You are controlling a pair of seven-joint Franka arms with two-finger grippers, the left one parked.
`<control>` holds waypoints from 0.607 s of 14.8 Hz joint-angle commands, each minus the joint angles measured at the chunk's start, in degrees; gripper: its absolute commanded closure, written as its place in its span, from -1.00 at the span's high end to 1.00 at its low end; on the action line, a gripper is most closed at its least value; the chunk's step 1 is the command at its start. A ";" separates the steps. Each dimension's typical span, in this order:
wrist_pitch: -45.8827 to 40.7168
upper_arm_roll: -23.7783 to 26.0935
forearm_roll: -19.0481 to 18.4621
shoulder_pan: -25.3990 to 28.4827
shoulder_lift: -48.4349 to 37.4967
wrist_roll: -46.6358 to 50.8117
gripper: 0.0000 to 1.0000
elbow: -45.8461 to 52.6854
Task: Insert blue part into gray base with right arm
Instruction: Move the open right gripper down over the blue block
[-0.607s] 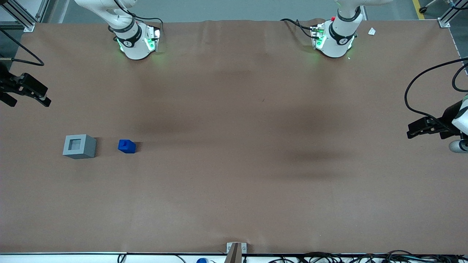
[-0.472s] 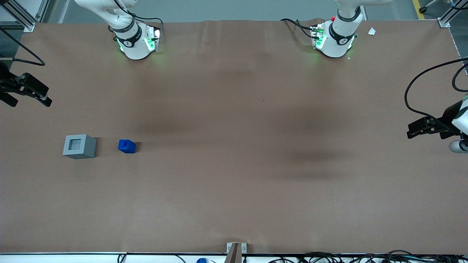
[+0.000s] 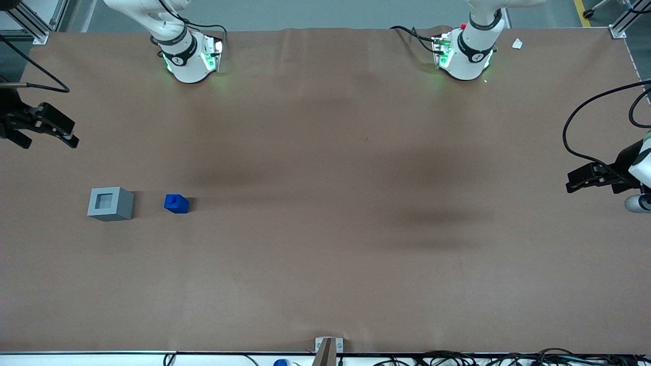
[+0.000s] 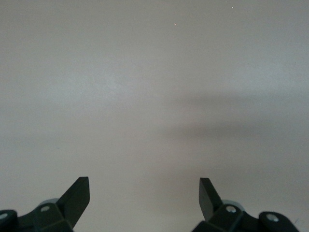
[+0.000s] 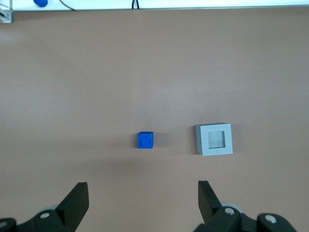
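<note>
The blue part [image 3: 176, 203] [image 5: 145, 140] rests on the brown table with its stud facing up. Beside it, toward the working arm's end, stands the gray base [image 3: 110, 203] [image 5: 214, 139], its square recess facing up and a gap of bare table between the two. My right gripper [image 3: 48, 141] [image 5: 143, 198] hangs open and holds nothing. It is high over the table's edge at the working arm's end, farther from the front camera than the gray base. Both parts lie untouched ahead of its fingers [image 5: 77, 200].
The working arm's base [image 3: 187, 58] and the parked arm's base [image 3: 465, 53] stand on the table along the edge farthest from the front camera. A small white scrap [image 3: 517, 43] lies near the parked arm's base. A metal bracket [image 3: 328, 345] sits at the near edge.
The right gripper has drifted a little sideways over the table toward the parked arm's end. The blue part and the gray base have not moved.
</note>
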 commanded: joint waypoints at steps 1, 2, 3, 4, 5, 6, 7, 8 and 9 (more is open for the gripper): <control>-0.45 -0.12 -1.04 1.20 2.70 0.75 1.00 0.07; -0.36 -0.12 -0.96 1.20 3.93 0.76 1.00 -0.02; -0.01 -0.12 -0.78 1.20 5.77 0.58 1.00 0.06; 0.25 -0.12 -0.52 1.12 7.18 0.41 1.00 0.07; 0.26 -0.12 -0.08 1.11 8.58 0.75 1.00 0.07; 0.26 -0.12 0.10 1.20 9.73 0.93 1.00 -0.02; 0.34 -0.12 0.19 1.20 11.05 0.93 1.00 -0.02; 0.34 -0.12 1.15 1.12 12.63 0.93 1.00 -0.02; 0.61 -0.20 1.85 1.03 13.95 0.93 1.00 -0.20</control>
